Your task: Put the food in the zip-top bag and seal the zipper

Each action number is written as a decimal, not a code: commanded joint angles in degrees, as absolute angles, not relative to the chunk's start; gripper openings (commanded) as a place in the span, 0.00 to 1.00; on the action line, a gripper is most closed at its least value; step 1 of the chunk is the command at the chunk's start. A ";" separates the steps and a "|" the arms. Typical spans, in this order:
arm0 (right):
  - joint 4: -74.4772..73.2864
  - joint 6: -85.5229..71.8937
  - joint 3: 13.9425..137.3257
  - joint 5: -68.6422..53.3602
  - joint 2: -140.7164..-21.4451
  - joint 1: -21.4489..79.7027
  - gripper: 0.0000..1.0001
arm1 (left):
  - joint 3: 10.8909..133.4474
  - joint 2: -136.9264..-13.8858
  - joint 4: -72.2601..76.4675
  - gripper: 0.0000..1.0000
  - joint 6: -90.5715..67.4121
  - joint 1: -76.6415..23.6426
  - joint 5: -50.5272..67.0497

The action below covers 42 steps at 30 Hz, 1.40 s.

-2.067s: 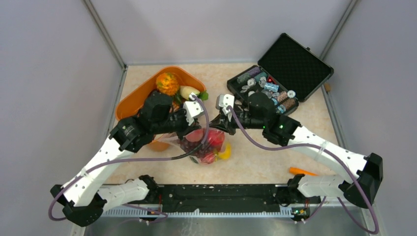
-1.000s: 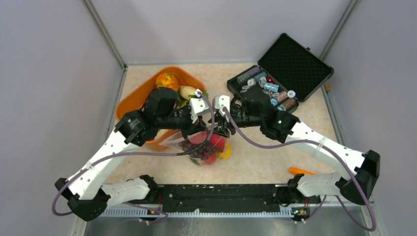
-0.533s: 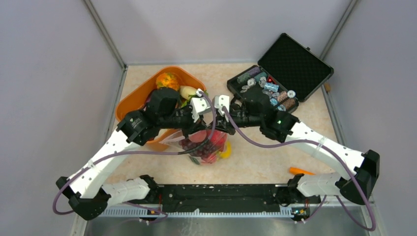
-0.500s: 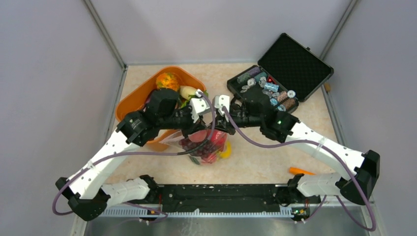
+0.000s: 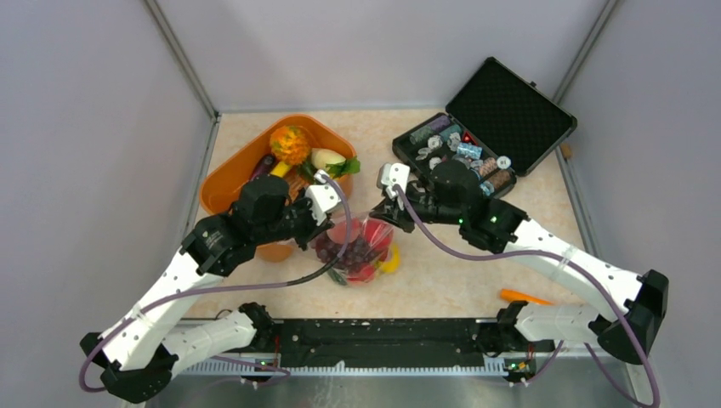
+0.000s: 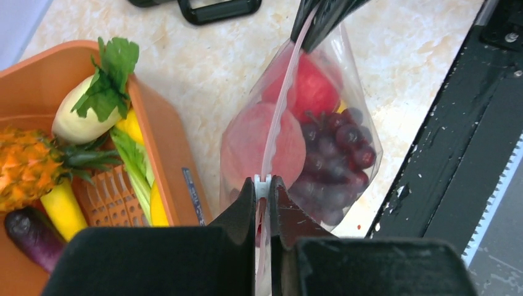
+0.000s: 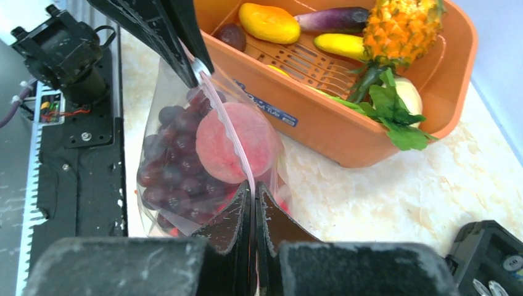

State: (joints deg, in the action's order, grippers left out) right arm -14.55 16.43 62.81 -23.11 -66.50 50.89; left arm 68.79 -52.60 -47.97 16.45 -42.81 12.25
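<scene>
While the top view hides both sets of fingertips under the wrists, the wrist cameras show them plainly. At far left the orange basket (image 5: 223, 183) sits by the wall, holding a pineapple (image 5: 290, 144), a white radish with green leaves (image 5: 326, 158), a purple eggplant (image 7: 336, 18) and a yellow piece (image 7: 341, 43). A blue label (image 7: 274, 113) on the basket's outer wall shows in the right wrist view, its print too small to read. The left wrist view catches a dark strip of writing (image 6: 192, 196) on that wall, also unreadable. Just right of the basket, the left gripper (image 6: 263, 184) is pinched closed on one end of the pink zipper (image 6: 284, 105). The zip-top bag (image 5: 357, 246) hangs between the arms over the table (image 5: 442, 280); whether its bottom rests on the surface cannot be told. Inside it are purple grapes (image 6: 333, 163) and red apples (image 6: 308, 86), with a yellow banana (image 5: 390, 262) at its lower right edge, clear only from above. The right gripper (image 7: 253, 192) is clamped closed on the zipper's other end, the strip stretched taut between the two. Farther right stands the open black case (image 5: 508, 109), and near the right arm's base an orange piece (image 5: 520, 296) lies on the table, visible only from above.
</scene>
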 commanded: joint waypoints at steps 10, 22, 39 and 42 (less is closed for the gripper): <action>-9.90 11.60 58.60 -13.18 -58.08 45.03 0.00 | 65.36 -50.25 -52.83 0.00 15.44 -42.54 0.59; -8.78 8.28 57.32 -6.62 -56.11 43.13 0.00 | 63.82 -47.48 -54.05 0.00 14.47 -42.46 -4.61; -9.30 7.96 56.89 -7.14 -55.96 42.45 0.00 | 63.59 -47.46 -51.71 0.47 13.71 -42.28 -7.62; -8.06 6.67 56.09 -5.57 -56.14 42.46 0.00 | 64.90 -47.05 -50.12 0.76 12.25 -42.28 -8.76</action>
